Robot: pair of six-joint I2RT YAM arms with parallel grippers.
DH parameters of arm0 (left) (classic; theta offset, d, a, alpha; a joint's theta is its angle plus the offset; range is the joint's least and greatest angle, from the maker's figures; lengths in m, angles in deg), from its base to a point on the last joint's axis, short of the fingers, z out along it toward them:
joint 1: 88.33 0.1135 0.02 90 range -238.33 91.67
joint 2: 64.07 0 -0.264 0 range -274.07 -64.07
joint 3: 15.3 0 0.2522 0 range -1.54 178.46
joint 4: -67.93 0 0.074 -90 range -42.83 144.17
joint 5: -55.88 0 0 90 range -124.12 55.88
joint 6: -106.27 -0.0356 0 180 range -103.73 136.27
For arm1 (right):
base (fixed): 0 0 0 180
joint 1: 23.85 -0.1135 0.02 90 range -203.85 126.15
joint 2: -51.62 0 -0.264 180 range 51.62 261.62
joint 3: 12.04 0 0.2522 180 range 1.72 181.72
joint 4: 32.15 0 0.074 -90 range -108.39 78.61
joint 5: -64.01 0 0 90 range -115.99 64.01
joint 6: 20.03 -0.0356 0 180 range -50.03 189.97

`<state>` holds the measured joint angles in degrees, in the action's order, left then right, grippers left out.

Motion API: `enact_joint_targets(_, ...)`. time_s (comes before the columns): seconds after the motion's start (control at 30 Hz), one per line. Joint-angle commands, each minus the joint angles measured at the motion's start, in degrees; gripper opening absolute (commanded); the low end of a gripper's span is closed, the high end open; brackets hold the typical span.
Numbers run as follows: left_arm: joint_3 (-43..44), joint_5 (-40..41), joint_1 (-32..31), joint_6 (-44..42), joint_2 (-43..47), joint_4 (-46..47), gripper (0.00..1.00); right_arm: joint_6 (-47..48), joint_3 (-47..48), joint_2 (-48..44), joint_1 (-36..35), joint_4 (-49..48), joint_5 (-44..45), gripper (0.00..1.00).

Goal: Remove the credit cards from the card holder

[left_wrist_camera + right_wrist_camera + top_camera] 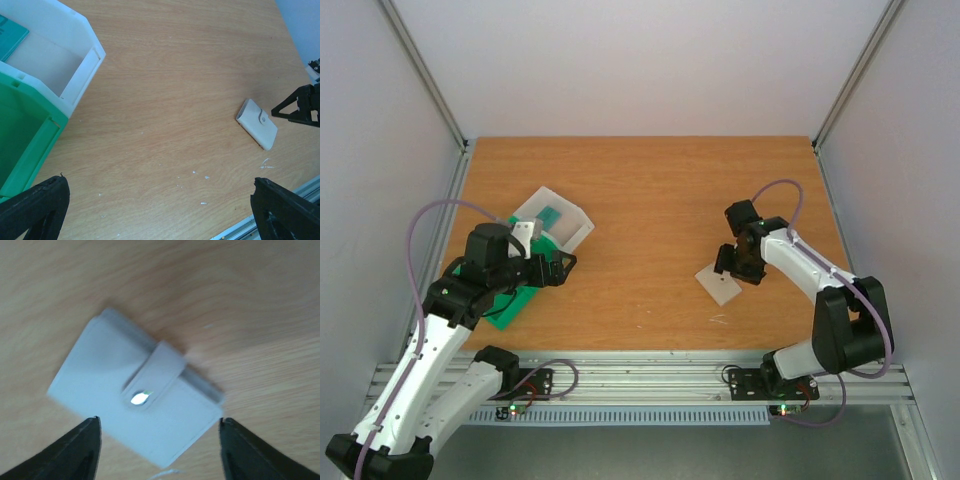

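The card holder [720, 284] [257, 123] is a pale flat sleeve lying on the wooden table right of centre. Its tab is snapped shut over the front [107, 385], and no cards show from it. My right gripper [730, 268] [159, 421] hovers just over it, open, with one finger on each side of its near end and a gap to both. My left gripper [565, 268] [160, 179] is wide open over bare wood at the left, holding nothing. A teal card [550, 215] [10, 37] lies inside the white box.
The white box [578, 228] [85, 60] and a green tray [505, 305] [25, 130] sit side by side at the left, under and behind my left arm. Small white flecks [200, 176] dot the wood near the front metal rail [650, 365]. Enclosure walls surround the table.
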<state>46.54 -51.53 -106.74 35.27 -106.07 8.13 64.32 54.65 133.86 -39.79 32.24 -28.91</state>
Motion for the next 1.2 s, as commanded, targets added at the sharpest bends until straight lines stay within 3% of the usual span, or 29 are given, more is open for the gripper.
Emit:
enact_joint_targets(0.0, 0.35, -0.85, -0.14, -0.64, 0.22, 1.50, 0.99, -0.06, 2.67, 3.05, 2.20, 0.96, 12.34, 0.56)
enact_joint_targets(0.13, 0.27, -1.15, -0.14, -0.71, 0.48, 1.38, 0.99, 0.87, 4.95, 8.63, 3.67, 1.08, 16.34, 0.31)
enact_joint_targets(0.23, 0.31, -0.94, -0.16, -0.71, 0.60, 1.25, 0.99, 1.45, 6.21, 11.91, 4.25, 1.63, 17.19, 0.19)
enact_joint_targets(0.8, 0.44, -0.02, -0.13, -0.99, 0.89, 0.85, 0.99, 3.97, -0.58, 8.47, 3.10, -6.28, -3.81, 0.23)
enact_joint_targets(1.17, 0.22, 0.01, -0.15, 0.07, -0.46, 0.18, 0.99, -1.45, -2.10, 7.74, -7.23, -7.83, -8.65, 0.23)
